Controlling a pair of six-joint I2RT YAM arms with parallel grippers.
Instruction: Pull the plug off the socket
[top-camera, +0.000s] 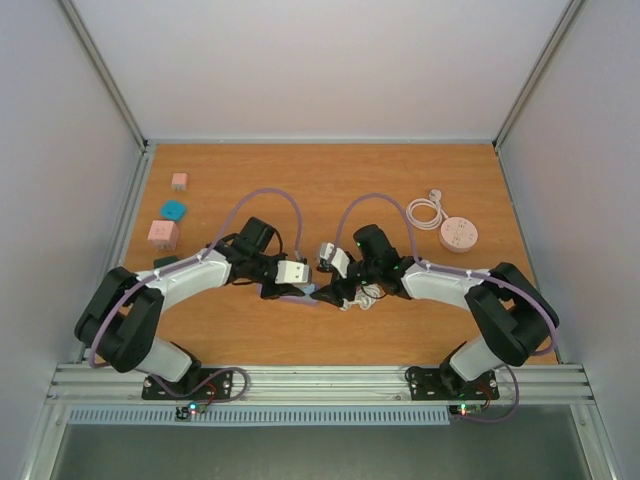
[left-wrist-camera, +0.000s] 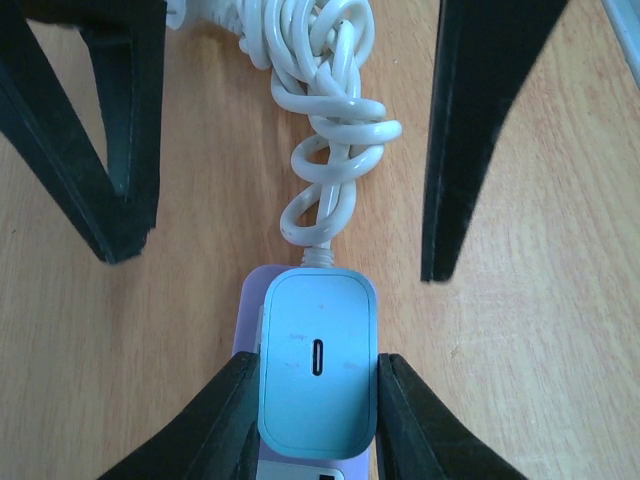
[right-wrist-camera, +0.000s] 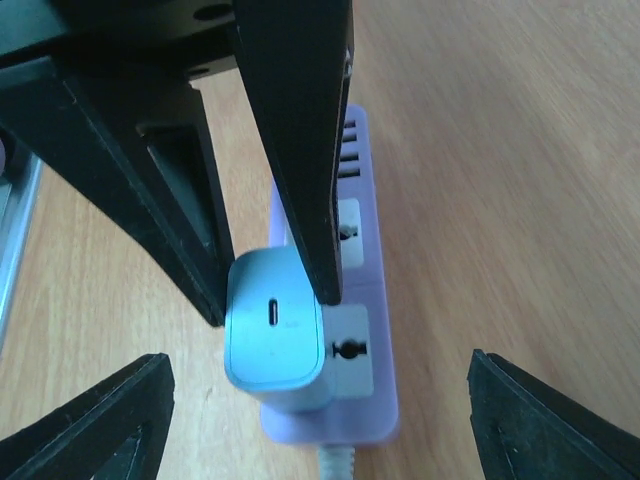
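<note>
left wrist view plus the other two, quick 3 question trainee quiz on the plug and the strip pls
1. True or false: the left tool is closed on the light blue plug.
2. Multiple choice: what colour is the socket strip that the plug sits in? A white, B purple, C pink.
3. Fill in: the jaws of the right tool stand ____ (open or shut).

Key: 1 true. 2 B. 3 open.
</note>
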